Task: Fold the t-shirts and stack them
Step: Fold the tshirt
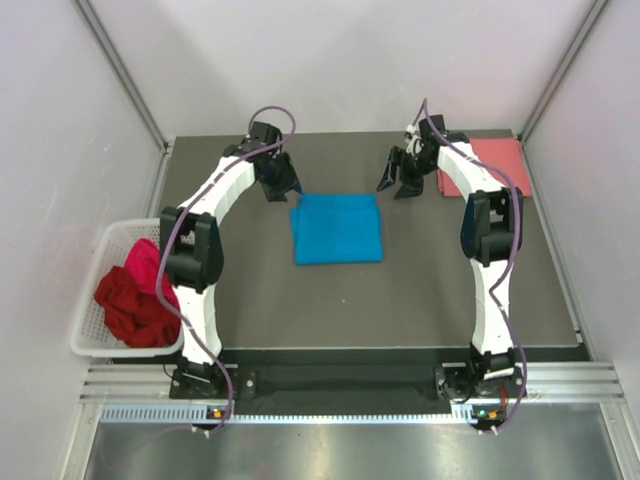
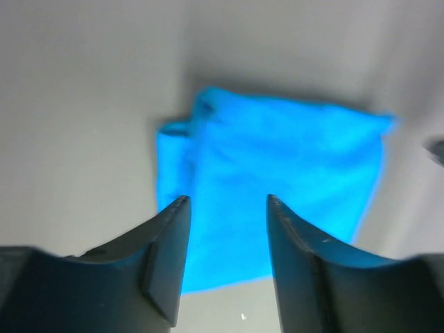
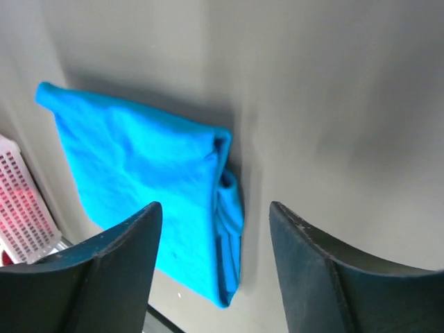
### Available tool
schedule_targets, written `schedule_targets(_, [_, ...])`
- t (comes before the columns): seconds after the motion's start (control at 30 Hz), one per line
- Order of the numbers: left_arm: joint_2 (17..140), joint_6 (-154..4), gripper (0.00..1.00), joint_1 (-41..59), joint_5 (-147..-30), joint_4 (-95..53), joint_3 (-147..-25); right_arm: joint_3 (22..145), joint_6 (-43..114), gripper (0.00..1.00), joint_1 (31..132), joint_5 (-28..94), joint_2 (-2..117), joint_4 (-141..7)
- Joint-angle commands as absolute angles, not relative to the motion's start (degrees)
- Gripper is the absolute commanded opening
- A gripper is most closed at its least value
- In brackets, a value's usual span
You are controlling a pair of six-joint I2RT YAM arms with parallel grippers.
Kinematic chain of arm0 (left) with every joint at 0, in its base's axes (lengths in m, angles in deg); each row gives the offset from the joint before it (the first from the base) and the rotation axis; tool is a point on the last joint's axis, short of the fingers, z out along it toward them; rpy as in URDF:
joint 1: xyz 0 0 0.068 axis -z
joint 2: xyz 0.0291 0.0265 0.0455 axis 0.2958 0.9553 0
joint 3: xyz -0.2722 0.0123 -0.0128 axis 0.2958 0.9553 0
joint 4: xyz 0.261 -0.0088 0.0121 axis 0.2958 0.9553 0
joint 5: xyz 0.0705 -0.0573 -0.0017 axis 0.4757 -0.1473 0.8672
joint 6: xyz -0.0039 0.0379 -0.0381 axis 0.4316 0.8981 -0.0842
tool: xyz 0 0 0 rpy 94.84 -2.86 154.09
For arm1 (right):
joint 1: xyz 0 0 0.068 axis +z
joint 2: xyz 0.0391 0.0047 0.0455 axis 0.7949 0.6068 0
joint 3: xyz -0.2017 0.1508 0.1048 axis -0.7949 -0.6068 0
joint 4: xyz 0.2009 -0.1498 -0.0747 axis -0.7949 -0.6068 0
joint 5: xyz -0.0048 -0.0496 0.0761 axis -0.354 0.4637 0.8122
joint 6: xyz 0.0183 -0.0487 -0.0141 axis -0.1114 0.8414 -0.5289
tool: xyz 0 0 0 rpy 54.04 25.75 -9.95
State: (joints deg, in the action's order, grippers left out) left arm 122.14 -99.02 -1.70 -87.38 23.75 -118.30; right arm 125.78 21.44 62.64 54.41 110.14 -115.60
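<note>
Here the dark table (image 1: pixel 400 310) fills the scene, with a white basket (image 1: pixel 88 340) off its left edge. A folded bright blue t-shirt (image 1: pixel 337 228) lies at the table's middle, and a folded salmon pink t-shirt (image 1: pixel 500 165) at the far right corner. In the basket lie a crumpled dark red t-shirt (image 1: pixel 130 305) and a magenta t-shirt (image 1: pixel 145 262). The left gripper (image 1: pixel 282 190) is by the blue shirt's far left corner and the right gripper (image 1: pixel 396 188) by its far right. Both are released, jaws apart, holding nothing.
</note>
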Motion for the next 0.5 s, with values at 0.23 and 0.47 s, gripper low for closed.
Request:
schedule_targets(0.23, [114.74, -105.82, 0.51, -0.95, -107.61, 1.08, -101.75, 114.9, 20.2, 0.47, 68.9, 63.72, 101.58, -106.75])
schedule_targets(0.47, [117.46, -93.26, 0.68, -0.95, -94.95, 11.7, -110.0, 114.81, 24.5, 0.57, 67.94, 58.72, 101.06, -110.34])
